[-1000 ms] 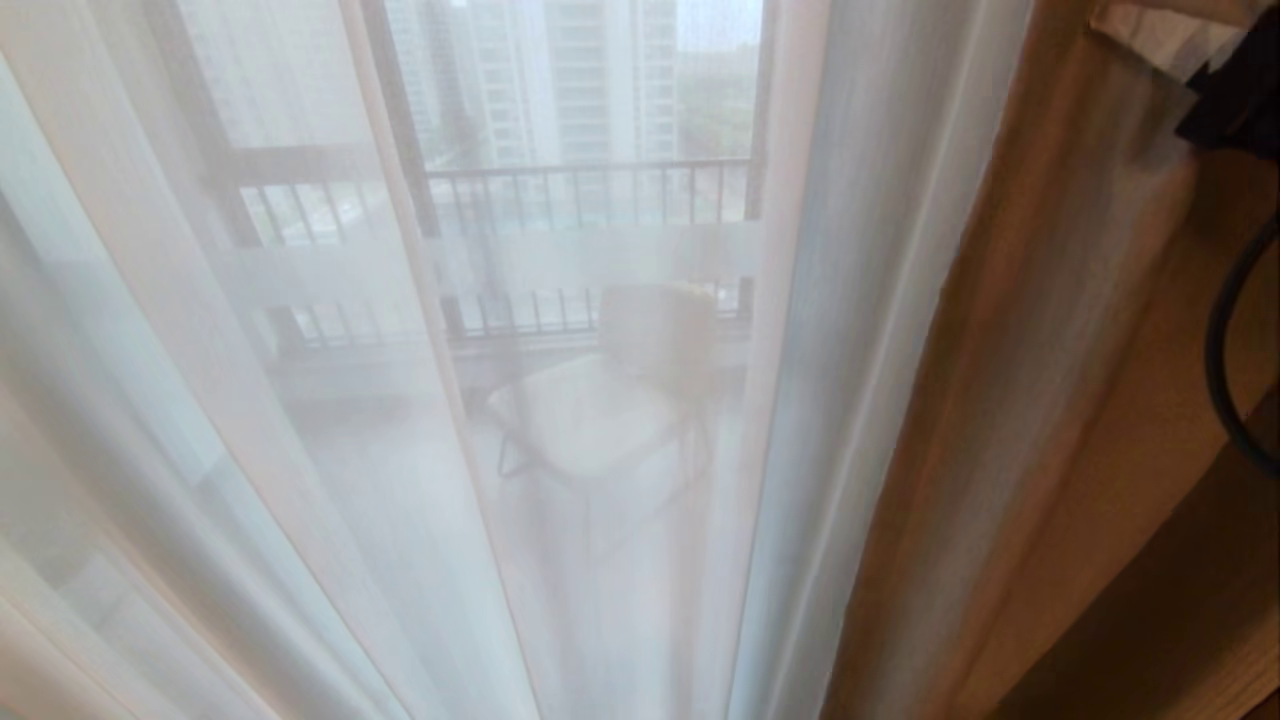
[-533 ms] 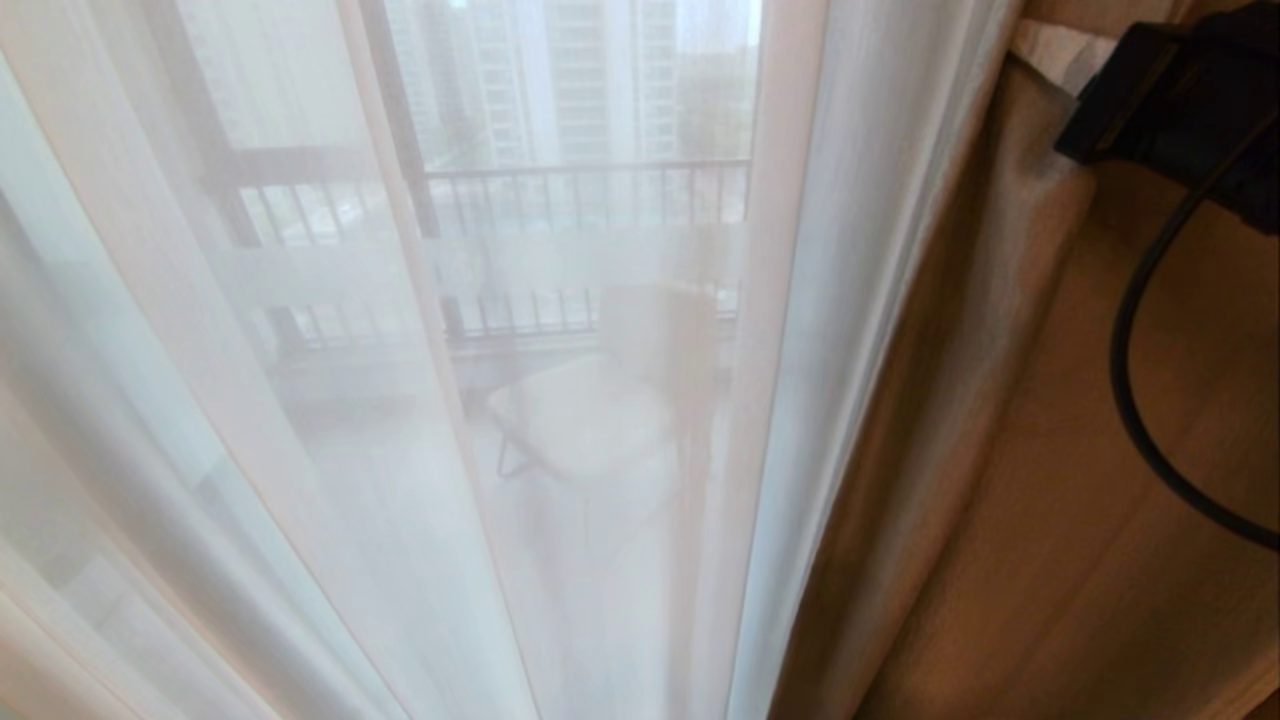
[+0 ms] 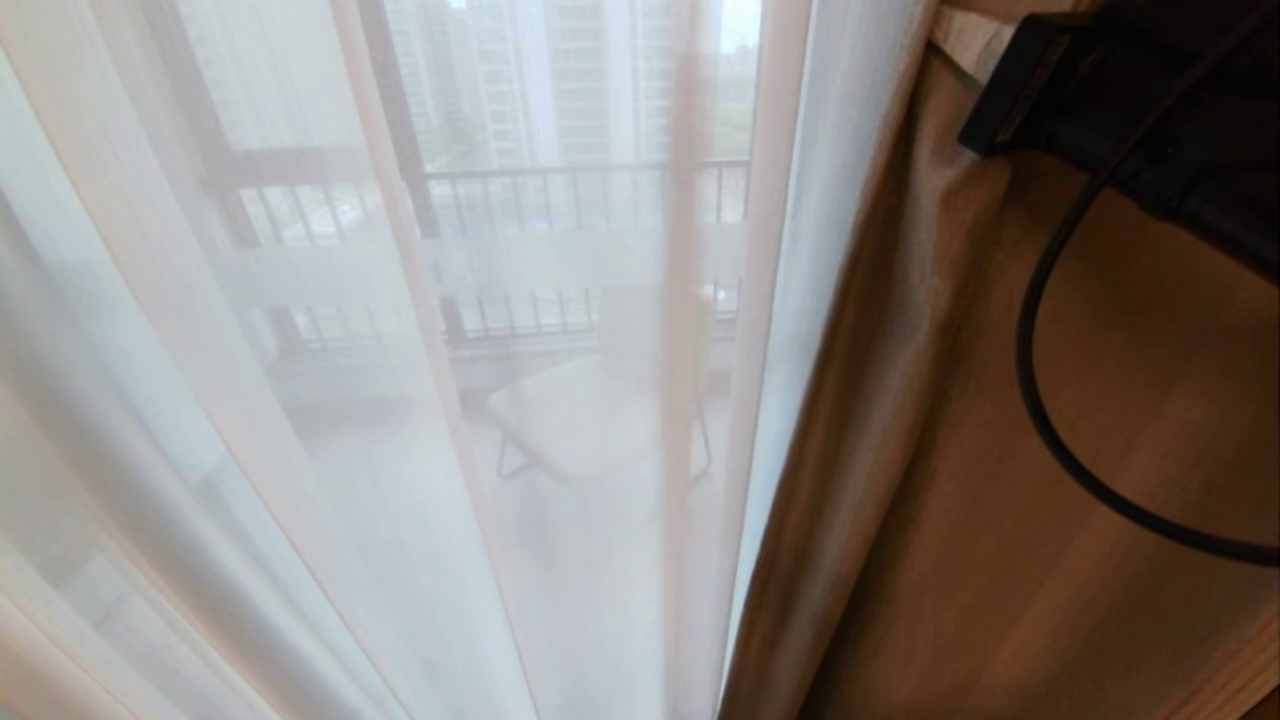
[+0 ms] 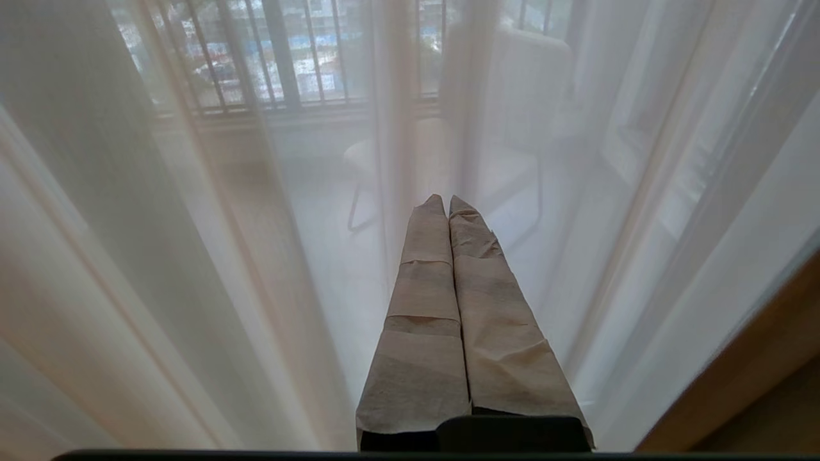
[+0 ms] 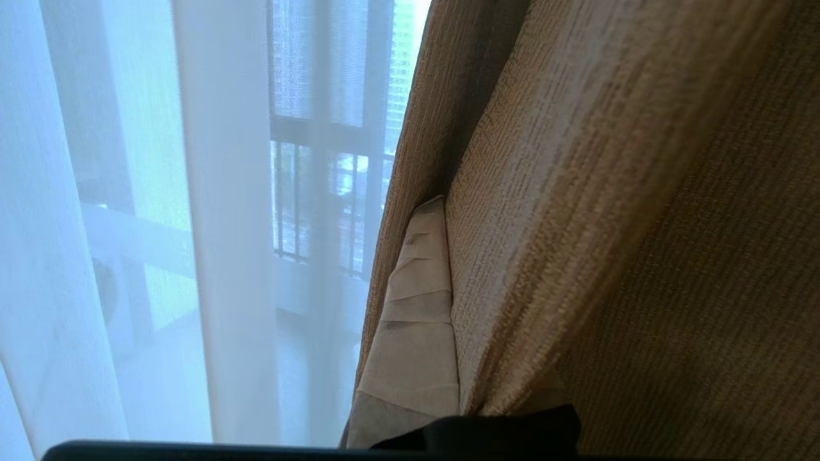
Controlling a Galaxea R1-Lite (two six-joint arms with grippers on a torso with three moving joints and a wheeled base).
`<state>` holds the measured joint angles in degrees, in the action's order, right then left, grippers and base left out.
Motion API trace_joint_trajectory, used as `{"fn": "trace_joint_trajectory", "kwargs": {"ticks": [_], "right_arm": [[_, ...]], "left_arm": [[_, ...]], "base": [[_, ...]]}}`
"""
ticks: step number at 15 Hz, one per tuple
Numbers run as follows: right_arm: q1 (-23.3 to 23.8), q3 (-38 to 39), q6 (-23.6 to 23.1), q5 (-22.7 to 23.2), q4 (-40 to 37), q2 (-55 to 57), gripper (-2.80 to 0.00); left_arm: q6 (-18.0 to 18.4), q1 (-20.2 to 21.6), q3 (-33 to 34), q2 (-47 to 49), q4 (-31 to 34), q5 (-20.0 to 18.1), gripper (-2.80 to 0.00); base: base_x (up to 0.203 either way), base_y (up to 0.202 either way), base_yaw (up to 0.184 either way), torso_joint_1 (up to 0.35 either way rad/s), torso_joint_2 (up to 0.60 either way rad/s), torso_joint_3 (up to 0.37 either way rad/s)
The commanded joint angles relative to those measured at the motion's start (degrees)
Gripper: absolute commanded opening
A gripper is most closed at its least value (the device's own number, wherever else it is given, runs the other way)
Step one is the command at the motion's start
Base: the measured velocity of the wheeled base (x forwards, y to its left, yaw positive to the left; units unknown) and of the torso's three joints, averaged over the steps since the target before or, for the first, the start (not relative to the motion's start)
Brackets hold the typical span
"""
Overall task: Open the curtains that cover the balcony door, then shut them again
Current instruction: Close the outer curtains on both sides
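The curtains hang in two layers over the balcony door, whose black frame and frosted strip show through the cream sheers. On the right hangs the heavy beige drape. My right gripper is shut on the drape's leading edge; one taped finger shows and the fabric hides the other. The right arm's black wrist sits at the top right of the head view. My left gripper is shut on nothing and points at the sheers.
Through the sheers I see a white chair and a dark railing on the balcony, with tower blocks beyond. A black cable loops down from the right wrist in front of the drape.
The right arm has swung left into the head view, carrying the drape's edge with it. The drape now covers more of the sheers on the right. The left arm is still.
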<state>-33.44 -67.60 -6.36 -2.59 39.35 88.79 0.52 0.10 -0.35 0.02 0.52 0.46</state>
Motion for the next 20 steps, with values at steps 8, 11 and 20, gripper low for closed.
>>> {"fn": "trace_joint_trajectory", "kwargs": {"ticks": [8, 11, 20], "right_arm": [[-7.5, -3.1, -1.4, -4.3, 0.2, 5.9, -2.80], [-8.0, -3.2, -1.4, -4.6, 1.3, 6.6, -2.80], [-7.9, -3.1, -1.2, -5.1, 1.2, 6.2, -2.80]], "left_arm": [[0.0, 0.0, 0.0, 0.0, 0.0, 0.0, -2.80], [0.0, 0.0, 0.0, 0.0, 0.0, 0.0, -2.80], [0.0, 0.0, 0.0, 0.0, 0.0, 0.1, -2.80]], "base": [[0.000, 0.000, 0.000, 0.000, 0.00, 0.000], [0.000, 0.000, 0.000, 0.000, 0.00, 0.000], [0.000, 0.000, 0.000, 0.000, 0.00, 0.000]]}}
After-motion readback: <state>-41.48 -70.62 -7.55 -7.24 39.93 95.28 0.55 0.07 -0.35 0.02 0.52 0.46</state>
